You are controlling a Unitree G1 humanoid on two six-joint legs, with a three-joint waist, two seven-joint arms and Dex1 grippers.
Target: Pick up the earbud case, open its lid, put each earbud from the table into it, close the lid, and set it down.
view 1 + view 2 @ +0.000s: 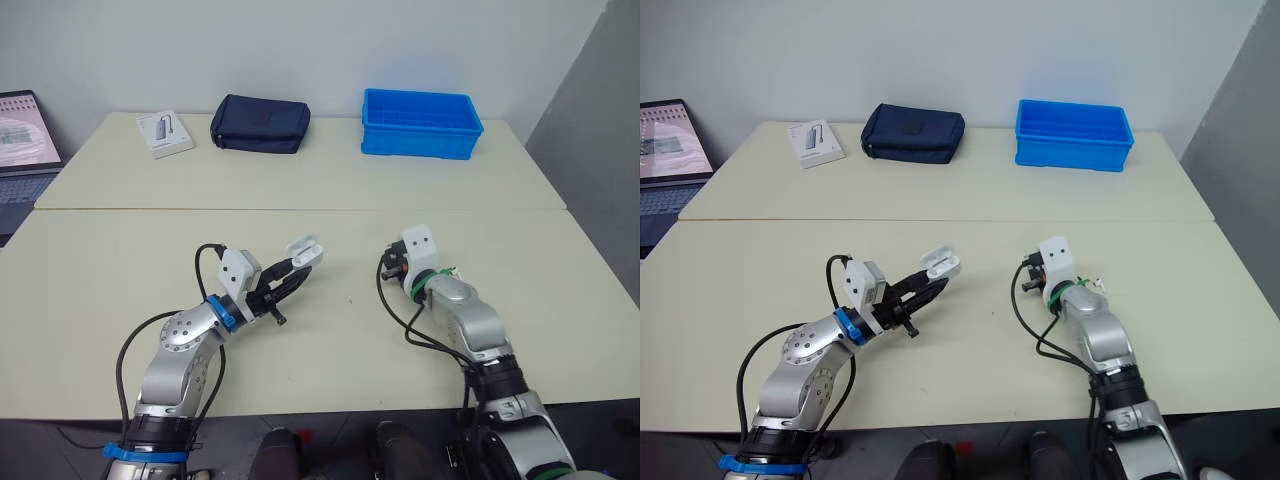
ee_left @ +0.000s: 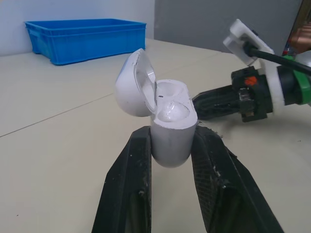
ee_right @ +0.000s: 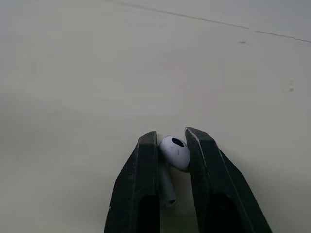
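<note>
The white earbud case [image 2: 170,138] is held upright between the two black fingers of my left gripper [image 2: 170,130], which is shut on its body. Its lid [image 2: 132,85] is swung open. Both slots look empty. In the head views the case [image 1: 305,250] hangs just above the near table, left of centre. My right gripper [image 3: 171,138] is shut on a white earbud [image 3: 176,151], low over the tabletop. It is a short way right of the case, its fingers [image 2: 218,104] pointing toward it.
On the far table stand a blue bin [image 1: 420,123], a dark navy pouch [image 1: 260,124] and a small white box [image 1: 165,133]. A laptop [image 1: 25,140] sits at the far left. A seam [image 1: 300,210] divides the two tables.
</note>
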